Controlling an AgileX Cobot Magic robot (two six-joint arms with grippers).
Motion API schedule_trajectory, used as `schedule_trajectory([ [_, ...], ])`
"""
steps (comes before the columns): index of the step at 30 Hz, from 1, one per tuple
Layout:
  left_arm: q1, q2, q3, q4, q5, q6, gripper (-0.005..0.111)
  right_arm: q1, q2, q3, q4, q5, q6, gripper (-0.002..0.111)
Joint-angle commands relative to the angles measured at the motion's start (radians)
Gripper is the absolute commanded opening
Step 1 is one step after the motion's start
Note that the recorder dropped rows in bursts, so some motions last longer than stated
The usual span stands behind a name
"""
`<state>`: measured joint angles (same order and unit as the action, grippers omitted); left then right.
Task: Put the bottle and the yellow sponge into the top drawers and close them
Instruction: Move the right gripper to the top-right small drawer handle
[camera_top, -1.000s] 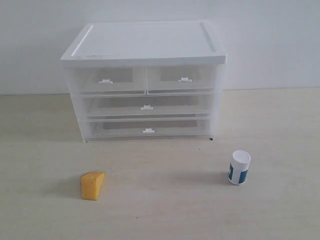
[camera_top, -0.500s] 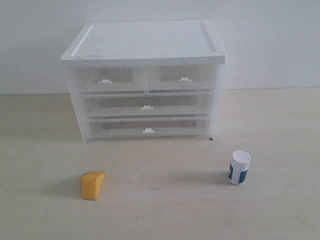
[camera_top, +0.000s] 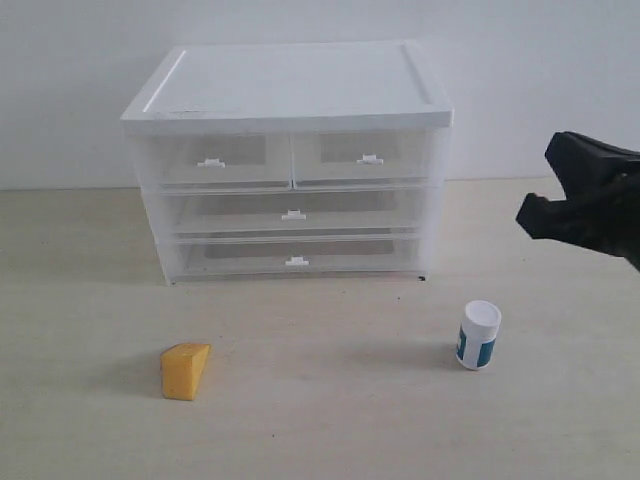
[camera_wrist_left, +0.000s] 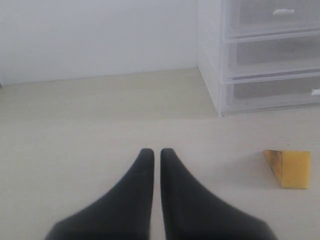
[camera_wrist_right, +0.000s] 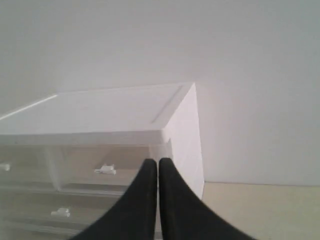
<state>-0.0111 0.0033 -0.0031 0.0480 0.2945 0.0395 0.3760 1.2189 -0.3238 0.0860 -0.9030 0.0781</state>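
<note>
Exterior view, outward from the right gripper (camera_top: 565, 200), fingers pressed together and empty: down and slightly leftward, well apart, to the bottle (camera_top: 479, 335), upright on the table (camera_top: 330, 420). Likely the nearer arm for it. Farther left, the yellow sponge (camera_top: 185, 371), nearer the left gripper (camera_wrist_left: 152, 152), likewise closed. Top drawers (camera_top: 292, 160) shut.

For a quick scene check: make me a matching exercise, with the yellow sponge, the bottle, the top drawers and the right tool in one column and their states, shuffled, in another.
Column one
1. yellow sponge
2. bottle
3. top drawers
4. right tool

Column two
A. both shut
B. in the air, tips together
C. standing upright on the table, on the right of the exterior view
D. lying on the table, on the left of the exterior view

Pairs: 1-D, 2-C, 3-A, 4-B.
</note>
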Motion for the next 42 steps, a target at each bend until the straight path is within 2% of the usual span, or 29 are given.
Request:
schedule_trajectory([
  [1,0.002,-0.003,0.003,-0.005,0.002,-0.007,0.004,0.186,0.095,-0.004,0.296,-0.148,-0.210,0.000],
  [6,0.002,-0.003,0.003,-0.005,0.002,-0.007,0.004,0.302,0.224,-0.006,0.364,-0.304,-0.208,0.000],
  [10,0.002,-0.003,0.003,-0.005,0.002,-0.007,0.004,0.362,0.346,-0.042,0.421,-0.318,-0.211,0.000],
  [22,0.002,-0.003,0.003,-0.005,0.002,-0.007,0.004,0.391,0.626,-0.253,0.398,-0.318,-0.233,0.000],
  [25,0.002,-0.003,0.003,-0.005,0.002,-0.007,0.004,0.391,0.665,-0.288,0.398,-0.318,-0.198,0.011],
  [27,0.002,-0.003,0.003,-0.005,0.002,-0.007,0.004,0.391,0.684,-0.310,0.398,-0.318,-0.174,0.022],
  [28,0.002,-0.003,0.003,-0.005,0.002,-0.007,0.004,0.391,0.694,-0.323,0.398,-0.318,-0.156,0.034],
  [31,0.002,-0.003,0.003,-0.005,0.002,-0.007,0.004,0.391,0.706,-0.354,0.420,-0.318,-0.144,0.050],
  [33,0.002,-0.003,0.003,-0.005,0.002,-0.007,0.004,0.391,0.716,-0.390,0.459,-0.318,-0.130,0.053],
  [42,0.002,-0.003,0.003,-0.005,0.002,-0.007,0.004,0.389,0.780,-0.537,0.538,-0.318,-0.190,0.053],
])
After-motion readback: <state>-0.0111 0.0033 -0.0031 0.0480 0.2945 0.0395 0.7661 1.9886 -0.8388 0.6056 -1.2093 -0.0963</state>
